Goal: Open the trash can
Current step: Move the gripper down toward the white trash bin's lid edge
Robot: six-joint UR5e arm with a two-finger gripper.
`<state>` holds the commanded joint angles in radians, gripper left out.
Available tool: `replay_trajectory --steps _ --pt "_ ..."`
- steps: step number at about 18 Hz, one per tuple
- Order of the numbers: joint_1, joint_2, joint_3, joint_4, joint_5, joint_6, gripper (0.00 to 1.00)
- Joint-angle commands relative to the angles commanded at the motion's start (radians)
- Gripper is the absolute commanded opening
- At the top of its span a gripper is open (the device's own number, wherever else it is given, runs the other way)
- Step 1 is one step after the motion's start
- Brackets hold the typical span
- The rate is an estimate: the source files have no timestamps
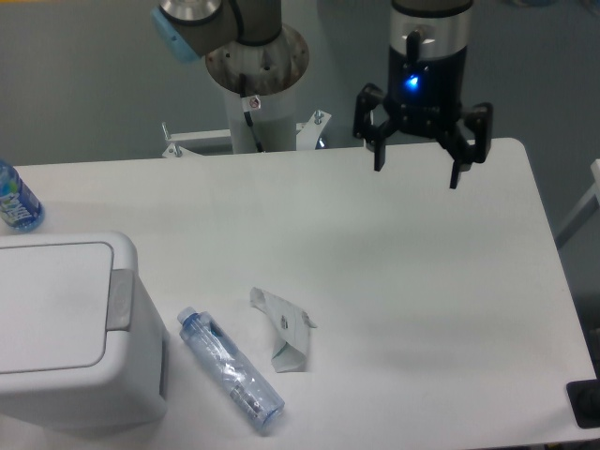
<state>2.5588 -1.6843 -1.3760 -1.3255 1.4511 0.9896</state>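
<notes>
The trash can [66, 328] is a large boxy white bin at the front left of the table, with its flat lid down and a grey push tab [119, 300] on its right side. My gripper [417, 176] hangs open and empty above the far right part of the table, far from the trash can. Its two dark fingers [380, 157] point down and stand well apart.
A clear plastic bottle [231, 368] lies on its side just right of the trash can. A crumpled grey paper scrap [286, 333] lies beside it. A blue-labelled bottle [14, 199] stands at the far left edge. The arm's base post [255, 84] stands behind the table.
</notes>
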Motion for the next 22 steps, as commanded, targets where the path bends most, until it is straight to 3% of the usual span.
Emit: replay_trajectory --steps 3,7,9,17,22 --pt "-0.048 -0.018 0.003 0.026 0.002 -0.083 1.0" --pt "-0.178 -0.084 0.012 0.156 -0.003 -0.335 1.0" --pt "-0.242 -0.106 0.012 0.189 -0.023 -0.475 1.0" --pt "-0.31 -0.163 0.014 0.198 -0.247 -0.778 1.0" --pt "-0.344 -0.184 0.012 0.264 -0.268 -0.851 1.0"
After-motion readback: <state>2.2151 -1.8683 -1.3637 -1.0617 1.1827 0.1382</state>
